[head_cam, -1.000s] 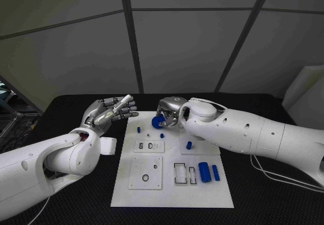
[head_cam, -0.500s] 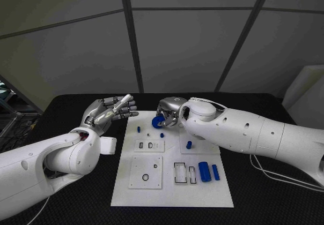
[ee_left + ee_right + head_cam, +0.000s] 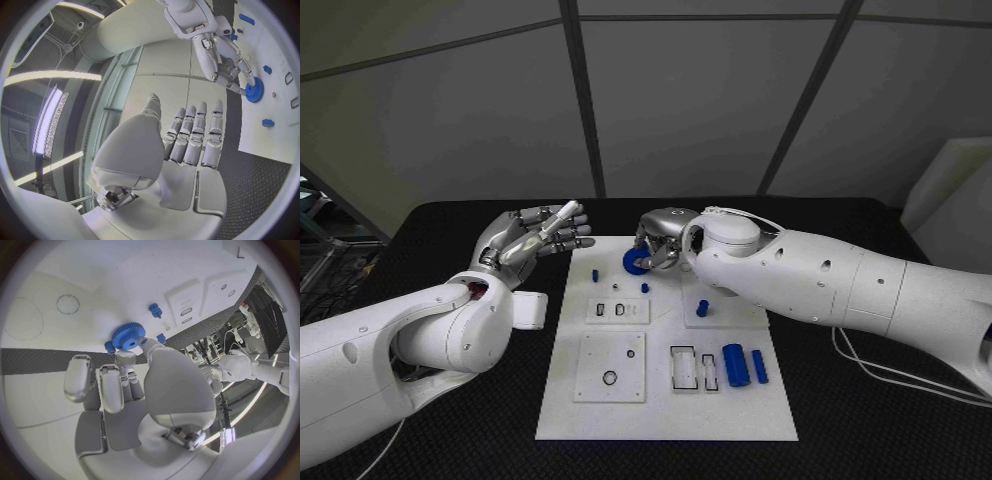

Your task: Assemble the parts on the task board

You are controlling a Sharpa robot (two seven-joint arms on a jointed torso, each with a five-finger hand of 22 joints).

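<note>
The black desk [image 3: 877, 420] carries the white board [image 3: 668, 410], which lies lengthwise away from the robot. Over the board's far end the right hand [image 3: 664, 240] has its fingers [image 3: 128, 360] pinched on a blue gear [image 3: 638, 263], held just above the board surface; the right wrist view shows the toothed disc with its hub gripped at the fingertips. The left hand [image 3: 531, 238] hangs off the board's far left corner with its palm turned sideways and fingers apart, holding nothing.

The gear looks like hard, light plastic: stiff, not fragile, but smooth enough to twist in a fingertip pinch. I'd judge the rim the better hold, leaving the bore free for seating. In the head view it is lying flat, so its axis stands about square to the board; it has no long axis to speak of.

Nearer the robot lie two blue cylinders [image 3: 736, 365], side by side, long axes running along the board. Smaller still, a short peg [image 3: 704, 308] stands by the right arm, and another peg [image 3: 596, 275] stands near the gear.
</note>
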